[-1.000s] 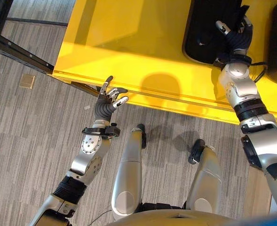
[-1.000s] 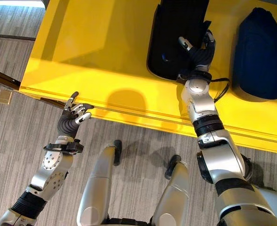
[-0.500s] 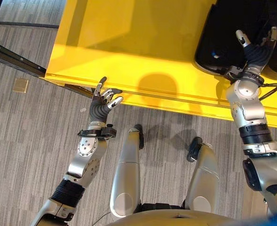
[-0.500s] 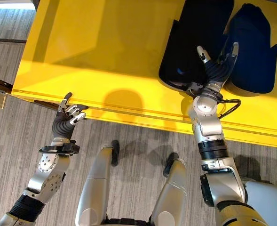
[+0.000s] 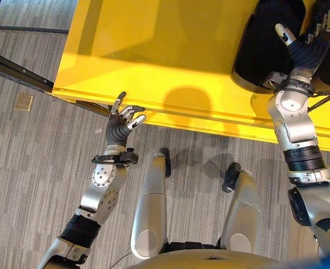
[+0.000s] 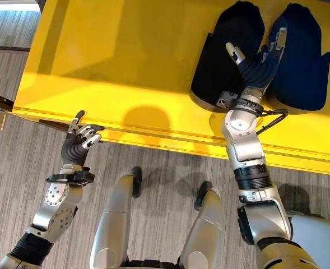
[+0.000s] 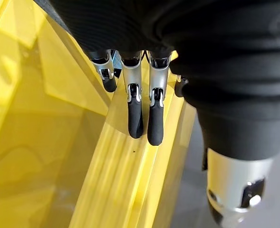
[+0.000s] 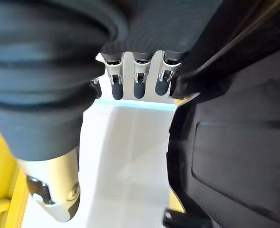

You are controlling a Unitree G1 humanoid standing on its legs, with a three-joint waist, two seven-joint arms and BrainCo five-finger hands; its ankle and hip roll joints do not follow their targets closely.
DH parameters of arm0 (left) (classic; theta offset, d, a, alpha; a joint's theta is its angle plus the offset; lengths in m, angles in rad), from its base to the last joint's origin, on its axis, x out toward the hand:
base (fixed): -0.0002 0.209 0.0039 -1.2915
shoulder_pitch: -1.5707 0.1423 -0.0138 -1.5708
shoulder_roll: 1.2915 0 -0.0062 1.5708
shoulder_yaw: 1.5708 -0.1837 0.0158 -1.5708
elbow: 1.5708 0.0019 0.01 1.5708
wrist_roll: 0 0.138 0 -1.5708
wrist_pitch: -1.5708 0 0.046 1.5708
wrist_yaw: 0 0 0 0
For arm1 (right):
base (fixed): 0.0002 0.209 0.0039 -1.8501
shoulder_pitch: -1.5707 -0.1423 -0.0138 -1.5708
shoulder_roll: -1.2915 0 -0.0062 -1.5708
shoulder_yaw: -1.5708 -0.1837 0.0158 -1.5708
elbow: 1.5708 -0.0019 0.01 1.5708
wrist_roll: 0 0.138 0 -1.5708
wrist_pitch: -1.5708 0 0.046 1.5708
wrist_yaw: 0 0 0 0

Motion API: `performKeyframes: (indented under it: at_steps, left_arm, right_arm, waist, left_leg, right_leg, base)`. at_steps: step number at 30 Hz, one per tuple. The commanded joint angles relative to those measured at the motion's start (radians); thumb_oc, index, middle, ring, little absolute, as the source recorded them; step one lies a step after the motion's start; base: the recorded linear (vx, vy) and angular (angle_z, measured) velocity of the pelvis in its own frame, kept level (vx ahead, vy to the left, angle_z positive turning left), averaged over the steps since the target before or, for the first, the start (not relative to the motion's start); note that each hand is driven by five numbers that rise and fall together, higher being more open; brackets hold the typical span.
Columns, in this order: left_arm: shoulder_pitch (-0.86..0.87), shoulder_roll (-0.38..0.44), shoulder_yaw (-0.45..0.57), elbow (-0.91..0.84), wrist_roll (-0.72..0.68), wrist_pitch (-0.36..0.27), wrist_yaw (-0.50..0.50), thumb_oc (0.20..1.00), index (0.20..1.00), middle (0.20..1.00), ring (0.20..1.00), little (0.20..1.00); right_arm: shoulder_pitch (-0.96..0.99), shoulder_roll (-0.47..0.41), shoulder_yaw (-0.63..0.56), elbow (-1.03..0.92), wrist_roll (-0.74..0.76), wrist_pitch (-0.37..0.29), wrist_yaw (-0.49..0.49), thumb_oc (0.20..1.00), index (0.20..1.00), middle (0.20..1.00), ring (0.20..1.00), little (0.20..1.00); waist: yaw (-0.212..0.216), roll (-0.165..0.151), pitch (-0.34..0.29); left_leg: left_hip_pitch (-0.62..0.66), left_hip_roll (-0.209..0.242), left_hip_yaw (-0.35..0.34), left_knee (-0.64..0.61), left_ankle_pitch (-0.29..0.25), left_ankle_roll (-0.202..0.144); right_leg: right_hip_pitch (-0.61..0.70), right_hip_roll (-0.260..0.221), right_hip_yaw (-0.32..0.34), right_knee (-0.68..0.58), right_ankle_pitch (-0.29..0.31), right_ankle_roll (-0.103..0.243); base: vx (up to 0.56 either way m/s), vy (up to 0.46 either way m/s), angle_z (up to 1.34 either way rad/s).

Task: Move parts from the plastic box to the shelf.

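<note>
Right eye view: R hand (image 6: 256, 66) at upper right, fingers spread wide, holding nothing, over the gap between two dark parts (image 6: 223, 61) lying on the yellow table (image 6: 125, 50). L hand (image 6: 78, 141) at lower left by the table's near edge, fingers loosely extended, empty.

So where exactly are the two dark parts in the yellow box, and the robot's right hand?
black part (image 6: 226, 61), right eye view, on its flat upper surface.
dark blue part (image 6: 300, 61), right eye view, on its broad middle.
right hand (image 6: 255, 68), right eye view, on the dark ribbed palm between both parts.
</note>
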Motion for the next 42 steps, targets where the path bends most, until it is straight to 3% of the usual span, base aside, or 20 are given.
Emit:
performKeyframes:
  at_steps: [1,14,30,42]
  left_arm:
    - [-0.001,-0.025,-0.091,0.049,-0.018,0.080,-0.033,1.000,1.000,1.000,1.000,1.000]
    - [0.014,-0.013,-0.090,0.051,-0.027,0.077,-0.043,1.000,1.000,1.000,1.000,1.000]
    - [0.003,0.012,-0.119,0.049,-0.064,0.075,-0.046,1.000,1.000,1.000,1.000,1.000]
    - [-0.032,0.013,-0.156,0.069,-0.090,0.081,-0.046,1.000,1.000,1.000,1.000,1.000]
  right_arm:
    - [-0.106,-0.037,-0.009,-0.030,-0.031,-0.046,0.014,1.000,1.000,1.000,1.000,1.000]
    - [-0.170,-0.046,0.036,0.041,0.011,-0.037,0.046,1.000,1.000,1.000,1.000,1.000]
    - [-0.438,-0.028,0.167,0.456,0.188,-0.008,0.083,1.000,1.000,1.000,1.000,1.000]
    - [-0.555,0.075,0.195,0.746,0.348,0.000,0.111,1.000,1.000,1.000,1.000,1.000]
  waist:
    - [-0.018,0.010,0.016]
    - [-0.001,0.007,0.016]
    - [0.027,0.010,0.023]
    - [0.041,0.010,0.010]
  left_leg:
    - [0.061,0.059,-0.039,-0.034,-0.060,-0.041]
    - [0.052,0.057,-0.038,-0.036,-0.054,-0.039]
    - [0.065,0.055,-0.036,-0.048,-0.049,-0.043]
    - [0.110,0.054,-0.034,-0.077,-0.049,-0.044]
  right_leg:
    - [0.048,0.028,-0.005,0.054,-0.133,-0.030]
    - [0.045,0.025,-0.009,0.049,-0.126,-0.030]
    - [0.055,0.025,-0.011,0.039,-0.119,-0.031]
    - [0.112,0.033,-0.022,0.001,-0.109,-0.027]
  base:
    - [0.00,0.000,0.00]
    - [0.00,0.000,0.00]
    - [0.00,0.000,0.00]
    - [0.02,0.001,0.00]
